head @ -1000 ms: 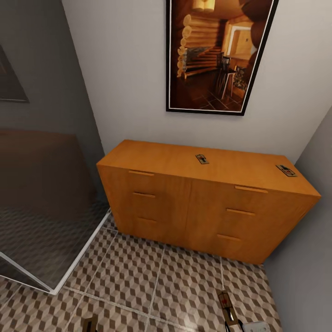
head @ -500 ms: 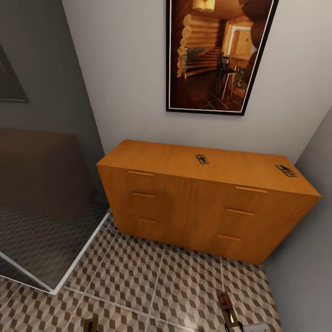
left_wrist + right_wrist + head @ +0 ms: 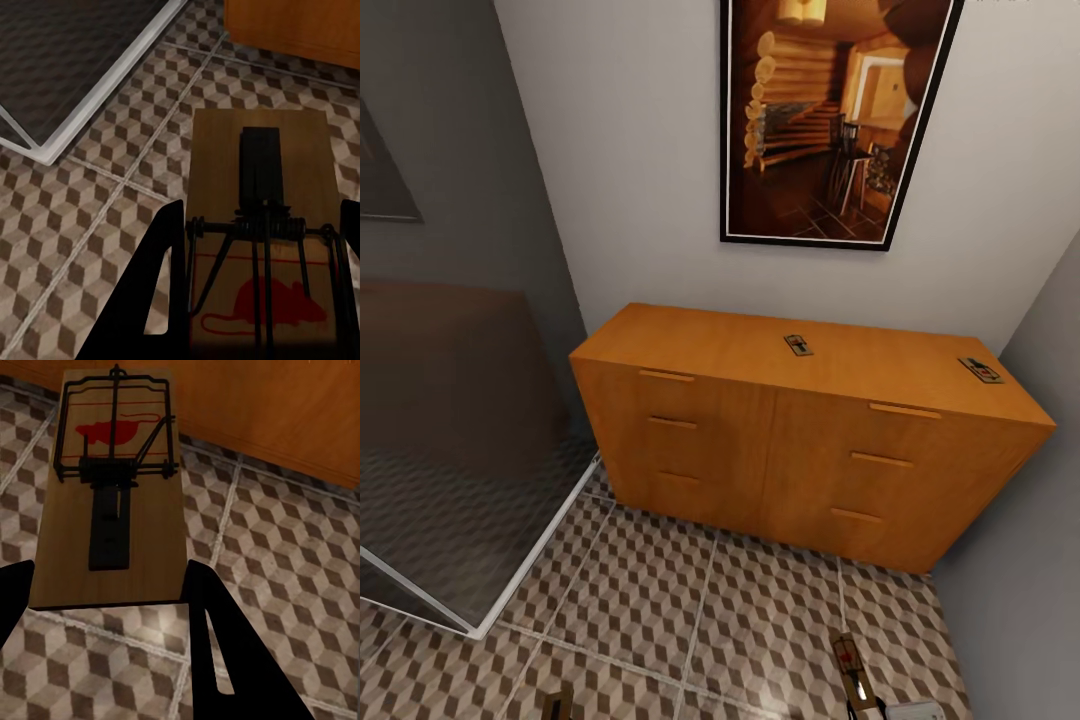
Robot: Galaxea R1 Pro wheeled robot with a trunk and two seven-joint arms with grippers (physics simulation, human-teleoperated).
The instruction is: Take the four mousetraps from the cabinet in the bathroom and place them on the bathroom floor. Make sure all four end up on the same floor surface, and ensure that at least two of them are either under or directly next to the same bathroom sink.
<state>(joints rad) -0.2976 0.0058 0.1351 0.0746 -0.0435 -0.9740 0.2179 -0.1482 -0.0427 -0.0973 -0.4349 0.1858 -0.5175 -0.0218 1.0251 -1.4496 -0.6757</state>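
Wooden mousetraps are being seen four in all: two are lying on top of the orange cabinet [image 3: 800,430], one [image 3: 797,345] at the centre of the head view and another [image 3: 980,370] at its right edge. A third mousetrap [image 3: 259,225] is being gripped by the left pincer [image 3: 259,292] and a fourth [image 3: 112,487] by the right pincer [image 3: 112,607], both being held over the patterned bathroom floor [image 3: 710,620].
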